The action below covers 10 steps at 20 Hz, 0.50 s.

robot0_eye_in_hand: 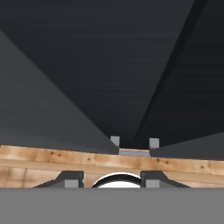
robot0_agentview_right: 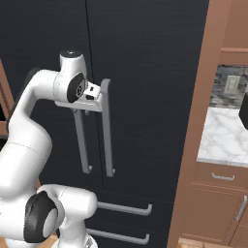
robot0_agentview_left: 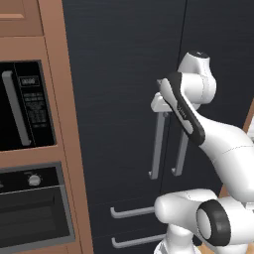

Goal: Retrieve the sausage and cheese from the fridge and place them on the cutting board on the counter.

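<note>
Navy-black, the fridge stands upright with both doors shut, its two long grey handles running vertically beside the centre seam. At the top of the handles sits the hand, largely masked by the white arm in the left base view. Its fingers appear partly spread, though whether they pinch a handle I cannot tell. Right base view alone shows a marble counter; left base view, a microwave.
</note>
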{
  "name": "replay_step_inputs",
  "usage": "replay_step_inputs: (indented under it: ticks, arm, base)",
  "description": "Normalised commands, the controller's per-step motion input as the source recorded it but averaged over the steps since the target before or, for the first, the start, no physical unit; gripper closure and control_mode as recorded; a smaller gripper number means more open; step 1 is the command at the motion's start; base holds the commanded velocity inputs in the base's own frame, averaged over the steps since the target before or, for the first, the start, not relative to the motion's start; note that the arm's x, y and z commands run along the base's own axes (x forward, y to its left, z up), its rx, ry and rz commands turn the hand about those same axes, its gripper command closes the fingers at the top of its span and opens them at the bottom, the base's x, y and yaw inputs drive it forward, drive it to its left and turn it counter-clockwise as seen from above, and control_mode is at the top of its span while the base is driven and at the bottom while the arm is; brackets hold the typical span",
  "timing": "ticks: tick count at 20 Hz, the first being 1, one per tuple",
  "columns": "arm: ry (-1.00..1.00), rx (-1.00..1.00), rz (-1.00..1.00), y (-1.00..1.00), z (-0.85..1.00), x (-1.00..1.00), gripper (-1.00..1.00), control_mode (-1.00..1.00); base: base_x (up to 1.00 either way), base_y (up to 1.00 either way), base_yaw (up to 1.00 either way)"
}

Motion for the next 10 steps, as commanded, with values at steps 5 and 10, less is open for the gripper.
replay_step_inputs:
  ticks: [5,10]
  arm:
    - [0.00,0.00,0.00,0.00,0.00,0.00,-1.00,1.00]
    - [0.00,0.00,0.00,0.00,0.00,0.00,-1.00,1.00]
  base:
    - [0.00,0.00,0.00]
    - [0.00,0.00,0.00]
